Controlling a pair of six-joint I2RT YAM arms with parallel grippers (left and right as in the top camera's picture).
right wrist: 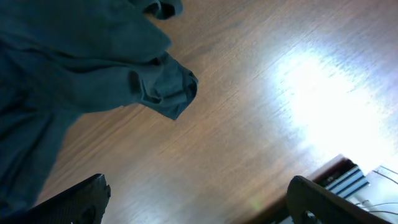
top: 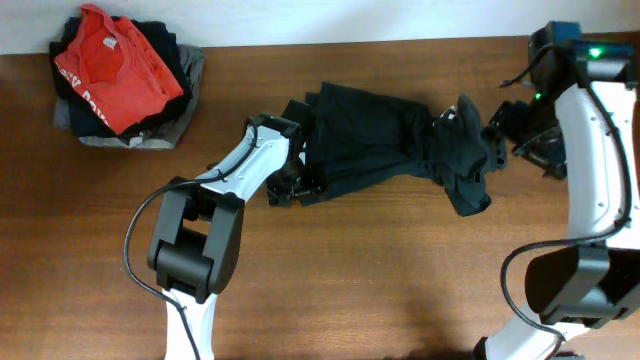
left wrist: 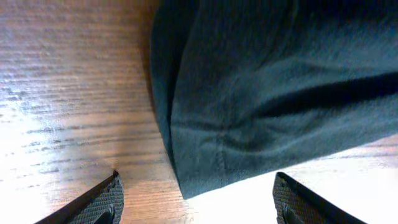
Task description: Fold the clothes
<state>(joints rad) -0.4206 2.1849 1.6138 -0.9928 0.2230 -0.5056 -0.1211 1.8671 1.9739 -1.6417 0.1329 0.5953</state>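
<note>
The clothes (top: 385, 140) are one dark, almost black garment, lying crumpled and wrinkly across the middle of the wooden table, with a bunched end at the right (top: 465, 165). My left gripper (top: 292, 186) sits at its lower left edge. In the left wrist view that gripper (left wrist: 198, 202) is open, and a hemmed corner of the clothes (left wrist: 267, 93) reaches down between the fingers (left wrist: 102, 200) without being pinched. My right gripper (top: 497, 140) hovers just right of the bunched end. In the right wrist view it (right wrist: 199, 199) is open over bare wood, with the clothes (right wrist: 74, 62) at upper left.
A pile of other garments stands at the back left corner, a red T-shirt (top: 115, 65) on top and a grey folded one (top: 130, 138) at the bottom. The table's far edge meets a white wall. The table's edge (right wrist: 348, 174) shows beside my right gripper.
</note>
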